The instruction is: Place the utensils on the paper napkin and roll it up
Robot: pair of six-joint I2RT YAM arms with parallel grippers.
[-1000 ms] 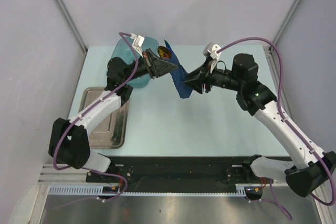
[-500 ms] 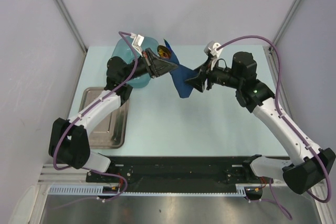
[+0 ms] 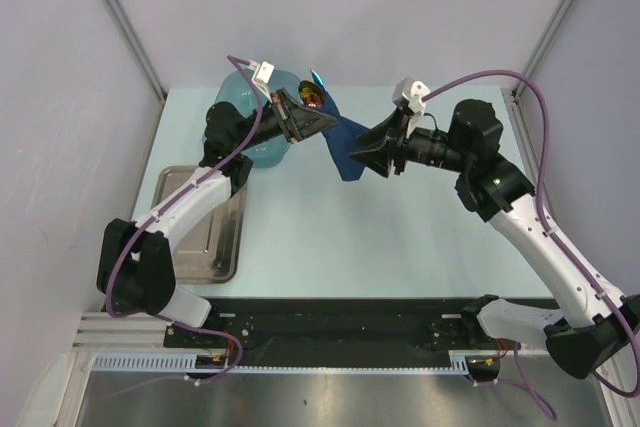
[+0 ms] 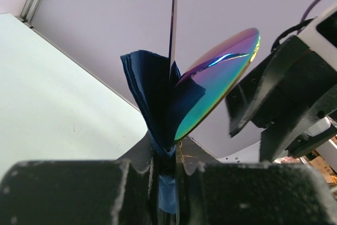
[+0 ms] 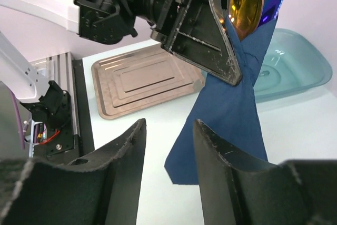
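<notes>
Pale-blue counter (image 3: 400, 237), white walls (image 3: 350, 7). Metal tray (image 3: 205, 237) near left, teal tub (image 5: 295, 61) behind it. Left gripper (image 4: 167, 151) is clamped on the paper napkin (image 3: 347, 152), which wraps the utensils (image 4: 221, 75), bundle held up mid-counter. Right gripper (image 5: 168, 146) has jaws apart, just beside the napkin. Its elbow has shifted right slightly.

Seen from above: pale mint worktop (image 3: 380, 247) across the middle, matt, evenly lit from overhead, with only soft, faint shadows. Boxed in by plain lavender-grey panels: back wall (image 3: 350, 7) at 12 o'clock, left wall (image 3: 50, 147) at 9 o'clock, right wall (image 3: 605, 147) at 3 o'clock. Joined at 11 o'clock by a slanting aluminium post (image 3: 121, 19) and at 1 o'clock by a second post (image 3: 557, 17). Edged at 6 o'clock by a black base plate (image 3: 340, 322), then a white slotted strip (image 3: 330, 370), then brushed steel (image 3: 330, 402) along the bottom. From the left wrist: same pale wall behind, worktop at 9 o'clock.
</notes>
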